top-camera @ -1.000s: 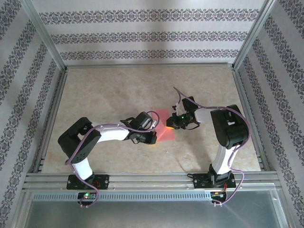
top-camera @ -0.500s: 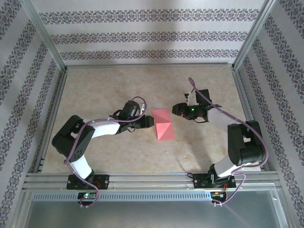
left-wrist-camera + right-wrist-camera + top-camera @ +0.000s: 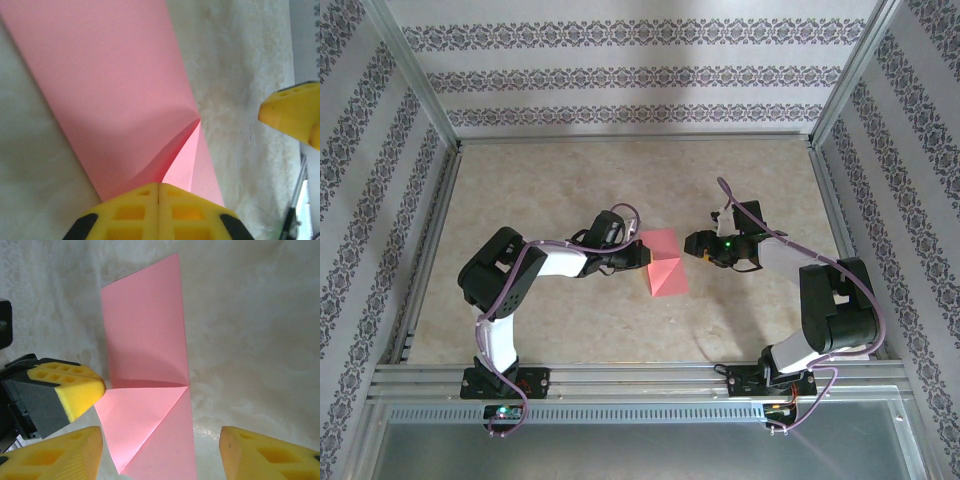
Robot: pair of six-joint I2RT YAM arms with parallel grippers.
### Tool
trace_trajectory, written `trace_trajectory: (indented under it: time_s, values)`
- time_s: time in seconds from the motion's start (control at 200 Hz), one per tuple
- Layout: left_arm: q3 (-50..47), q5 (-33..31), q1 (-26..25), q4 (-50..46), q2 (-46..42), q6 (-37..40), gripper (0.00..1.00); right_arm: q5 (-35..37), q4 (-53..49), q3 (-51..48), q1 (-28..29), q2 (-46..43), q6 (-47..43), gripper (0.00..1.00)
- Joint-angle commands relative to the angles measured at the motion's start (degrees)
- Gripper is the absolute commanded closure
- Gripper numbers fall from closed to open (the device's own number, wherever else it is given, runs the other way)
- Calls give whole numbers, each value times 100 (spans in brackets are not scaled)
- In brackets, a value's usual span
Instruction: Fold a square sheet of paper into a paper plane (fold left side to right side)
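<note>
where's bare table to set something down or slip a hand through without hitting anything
Widest bare stretch: the table between the back wall and the pink paper. Also bare: the strip from the paper to the front rail. Crowded in the middle: the left gripper sits shut at the paper's left edge, the right gripper open just right of it.

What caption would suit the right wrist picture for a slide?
Open right gripper hovers over the folded pink paper while the closed left gripper rests at its edge.
</note>
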Motion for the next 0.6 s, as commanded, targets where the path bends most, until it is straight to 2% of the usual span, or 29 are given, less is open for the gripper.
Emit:
trace_trajectory:
  time_s: [0.0,0.195,0.595]
  values:
    - [-137,-107,-40,355,-253,34,100,-291,38,-45,48,61,-10,36]
    - [-419,-573,-32,252,-728,119,100,-547,315,90,313,429,217,37]
    - [-623,-742,-32,463,-830,-21,100,-849,986,559,792,1287,664,45]
